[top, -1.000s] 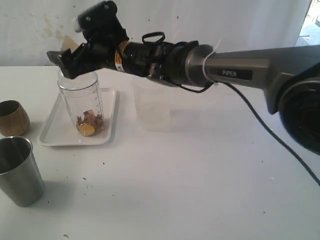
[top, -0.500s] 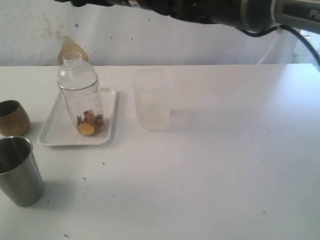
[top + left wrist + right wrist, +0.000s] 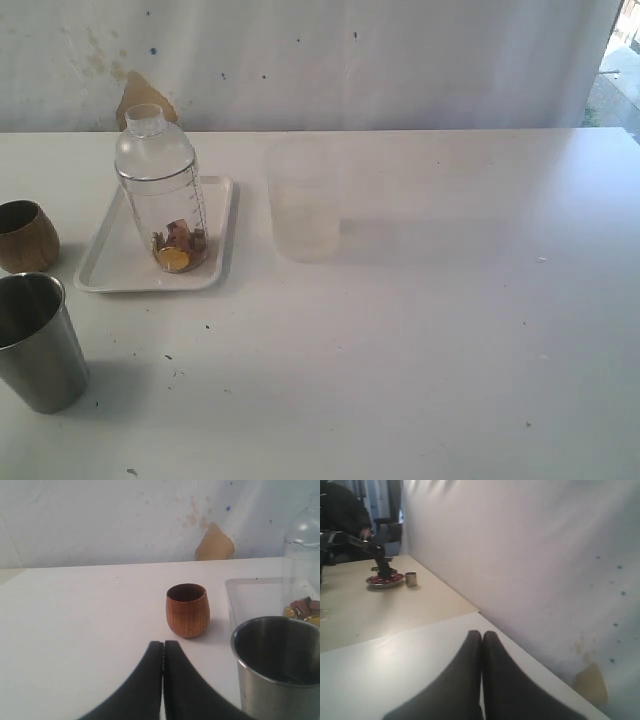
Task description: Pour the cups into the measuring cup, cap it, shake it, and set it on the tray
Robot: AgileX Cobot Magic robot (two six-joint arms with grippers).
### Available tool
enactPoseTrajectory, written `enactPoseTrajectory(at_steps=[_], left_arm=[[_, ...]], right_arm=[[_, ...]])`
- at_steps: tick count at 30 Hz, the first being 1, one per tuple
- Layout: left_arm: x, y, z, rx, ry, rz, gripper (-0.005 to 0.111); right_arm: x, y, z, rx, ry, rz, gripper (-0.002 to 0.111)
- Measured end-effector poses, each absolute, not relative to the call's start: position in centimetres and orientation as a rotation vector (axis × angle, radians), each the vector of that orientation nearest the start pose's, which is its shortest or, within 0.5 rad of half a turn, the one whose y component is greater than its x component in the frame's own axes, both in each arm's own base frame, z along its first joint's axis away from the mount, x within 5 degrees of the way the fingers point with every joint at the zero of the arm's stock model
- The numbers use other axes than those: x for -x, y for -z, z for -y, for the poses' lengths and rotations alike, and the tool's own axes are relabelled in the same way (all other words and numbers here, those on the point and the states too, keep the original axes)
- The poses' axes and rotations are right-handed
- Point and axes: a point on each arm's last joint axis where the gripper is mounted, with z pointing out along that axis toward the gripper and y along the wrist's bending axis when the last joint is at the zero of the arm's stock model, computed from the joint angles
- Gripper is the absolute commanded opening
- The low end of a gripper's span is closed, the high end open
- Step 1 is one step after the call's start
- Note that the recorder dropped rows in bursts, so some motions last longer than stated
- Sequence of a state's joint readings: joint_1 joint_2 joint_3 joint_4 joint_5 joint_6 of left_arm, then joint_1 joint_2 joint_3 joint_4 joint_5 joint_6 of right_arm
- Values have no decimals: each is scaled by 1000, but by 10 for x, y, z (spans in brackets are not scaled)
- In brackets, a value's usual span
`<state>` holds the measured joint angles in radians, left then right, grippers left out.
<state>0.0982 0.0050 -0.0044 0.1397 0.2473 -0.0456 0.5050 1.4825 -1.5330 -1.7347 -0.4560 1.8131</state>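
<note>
The clear measuring cup [image 3: 168, 200] stands upright on the white tray [image 3: 112, 265], capped with a domed clear lid, small brown and yellow pieces at its bottom. The brown wooden cup [image 3: 26, 236] and the steel tumbler [image 3: 38, 342] stand on the table left of the tray. Neither arm shows in the exterior view. In the left wrist view my left gripper [image 3: 163, 644] is shut and empty, just short of the wooden cup [image 3: 187, 610], with the tumbler [image 3: 278, 665] beside it and the tray [image 3: 250, 597] beyond. My right gripper [image 3: 481, 634] is shut and empty, facing the wall.
A frosted translucent cup [image 3: 302, 200] stands on the table right of the tray. A white wall with a tan patch [image 3: 142, 98] runs behind the table. In the right wrist view, another table carries a red dish [image 3: 384, 580] and a small metal cup [image 3: 410, 579].
The right arm, which reached over the measuring cup a second ago, has lifted away and left the exterior view. The measuring cup stays on the tray.
</note>
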Motion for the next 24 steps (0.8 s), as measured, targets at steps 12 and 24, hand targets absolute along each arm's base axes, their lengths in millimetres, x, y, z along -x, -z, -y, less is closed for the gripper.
enactPoseTrajectory(at_steps=[12,24], left_arm=[[-55,-192,-9,32,-168,-1732,1],[-55,-192,-9,32,-168,-1732,1]], right_arm=[[-99,-425,-72,439,-587,-1307,0],[21,-413,-14,445,-634,-924,0]])
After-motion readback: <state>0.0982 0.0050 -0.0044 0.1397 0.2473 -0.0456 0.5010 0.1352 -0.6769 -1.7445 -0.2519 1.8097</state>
